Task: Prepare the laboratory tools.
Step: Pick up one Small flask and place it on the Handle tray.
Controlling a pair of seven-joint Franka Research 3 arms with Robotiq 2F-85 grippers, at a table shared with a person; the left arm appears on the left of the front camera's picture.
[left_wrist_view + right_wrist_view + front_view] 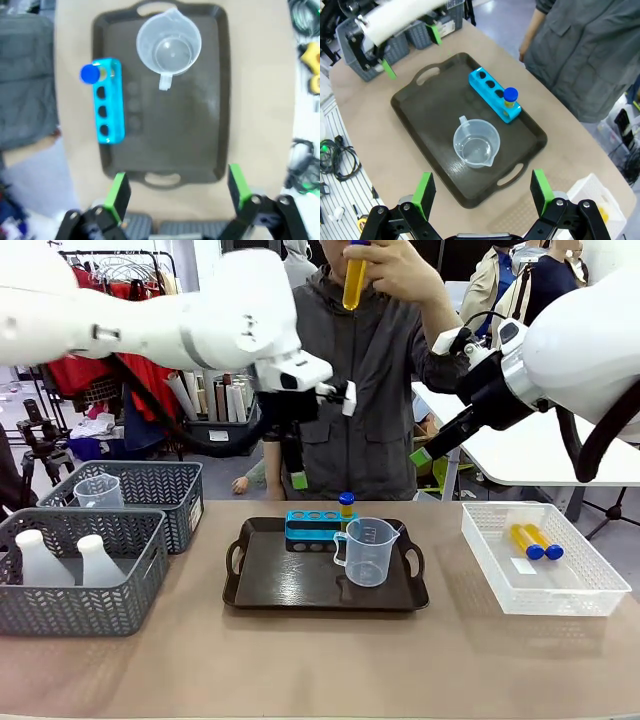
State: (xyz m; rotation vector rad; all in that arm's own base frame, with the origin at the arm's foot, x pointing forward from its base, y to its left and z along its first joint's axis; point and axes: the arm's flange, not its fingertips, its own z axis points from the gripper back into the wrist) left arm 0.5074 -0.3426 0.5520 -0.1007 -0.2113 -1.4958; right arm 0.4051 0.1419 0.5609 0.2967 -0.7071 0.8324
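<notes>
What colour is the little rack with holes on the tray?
Bright blue. The tube rack shows it best in the right wrist view.

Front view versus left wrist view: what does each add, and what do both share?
Front adds a person's hand holding a yellow tube, flasks in a grey basket, two tubes in a white basket. Left wrist adds cables beside the table and shows the left hand open. Both share the brown tray, blue rack with one capped tube, clear beaker.
</notes>
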